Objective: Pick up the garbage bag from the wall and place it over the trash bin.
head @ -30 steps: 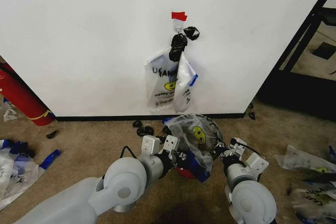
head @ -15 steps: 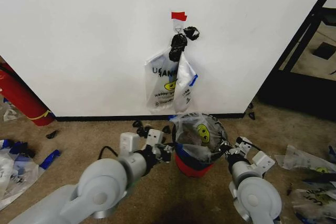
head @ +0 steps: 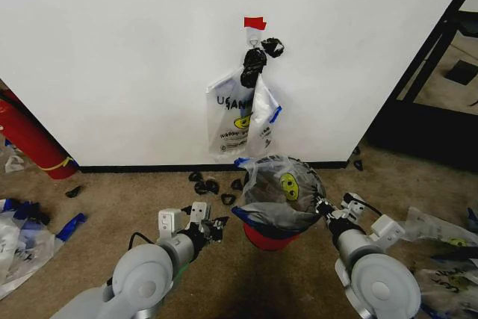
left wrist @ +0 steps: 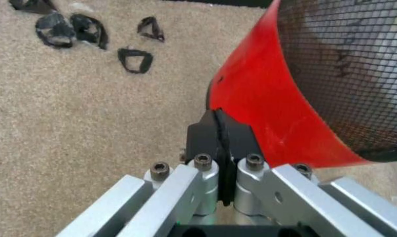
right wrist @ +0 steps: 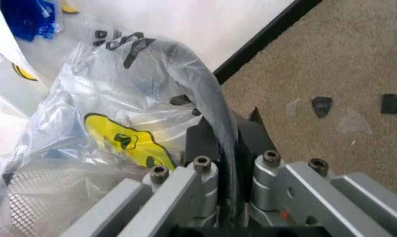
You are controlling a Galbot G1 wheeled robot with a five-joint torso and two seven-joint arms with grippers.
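The garbage bag (head: 282,188), whitish with a yellow smiley, is draped over the top of the trash bin (head: 265,237), whose red base shows beneath it. My right gripper (head: 324,209) is shut on the bag's edge at the bin's right side; in the right wrist view the plastic (right wrist: 119,113) runs in between the shut fingers (right wrist: 205,143). My left gripper (head: 215,225) sits low at the bin's left, apart from the bag. The left wrist view shows it (left wrist: 219,129) shut on nothing, close beside the red base (left wrist: 264,108). More bags (head: 237,117) hang on the wall (head: 112,57).
A long red cylinder (head: 30,140) leans at the far left. Loose bags lie on the carpet at left (head: 19,240) and right (head: 441,229). Black scraps (head: 208,184) dot the floor before the baseboard. A black frame (head: 437,46) stands at right.
My left gripper has let go of the bag and drawn back leftward from the bin. The bag has settled over the bin's rim. The right gripper has shifted slightly right, still holding.
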